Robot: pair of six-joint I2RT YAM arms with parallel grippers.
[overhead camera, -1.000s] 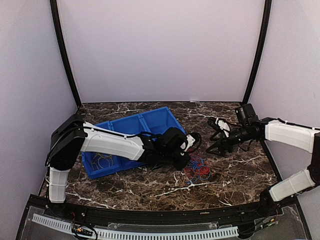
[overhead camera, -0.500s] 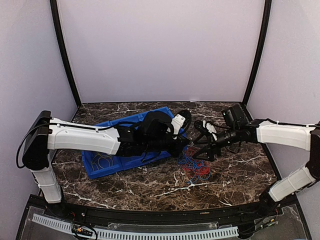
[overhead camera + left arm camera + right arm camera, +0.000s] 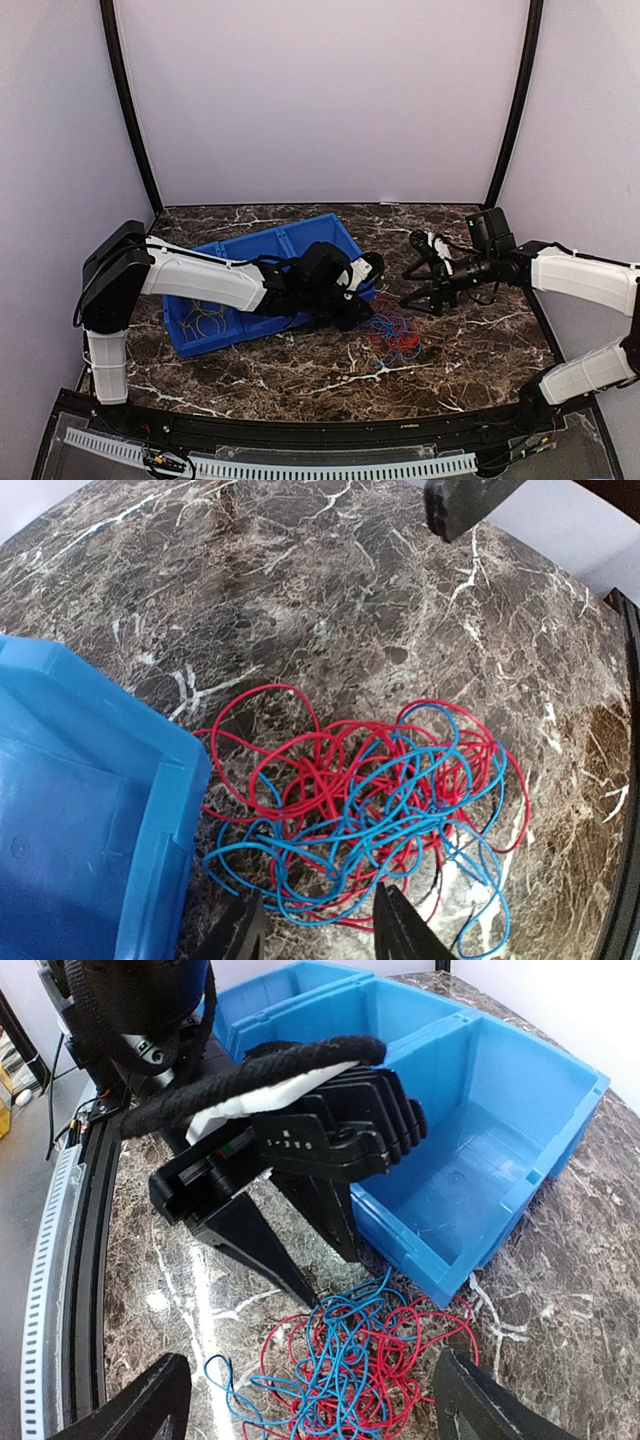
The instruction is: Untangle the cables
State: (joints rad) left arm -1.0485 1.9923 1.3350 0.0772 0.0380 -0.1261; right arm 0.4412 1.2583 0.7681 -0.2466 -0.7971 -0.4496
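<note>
"While the cables [image 3: 392,338] lie in one red-and-blue knot on the table [image 3: 300,375], just beside a corner of the bin [image 3: 300,245], which step is judged to be in hand?"

"An early one: nothing is separated yet. The left gripper [image 3: 318,905] is held low at the knot's edge nearest the bin, jaws apart, and no strand is seen clamped between them. The right gripper [image 3: 408,288] is spread wide above the knot's right side, with nothing in it."

"What is called for next?"

"A single strand has to be picked — an outer red loop, say — and closed on by one gripper, while the rest is pinned or drawn the other way by the second. If the whole mass is pulled, it will probably only be tightened."

"What cannot be made out?"

"No strand ends are found in any view, and the number of wires wound together cannot be told. Whether the left tips touch the lowest blue loops is not settled by the wrist view. From above, that gripper is half hidden by its own wrist. Pale coils [image 3: 205,322] are seen in the bin's left compartment — too small to be read further."
</note>
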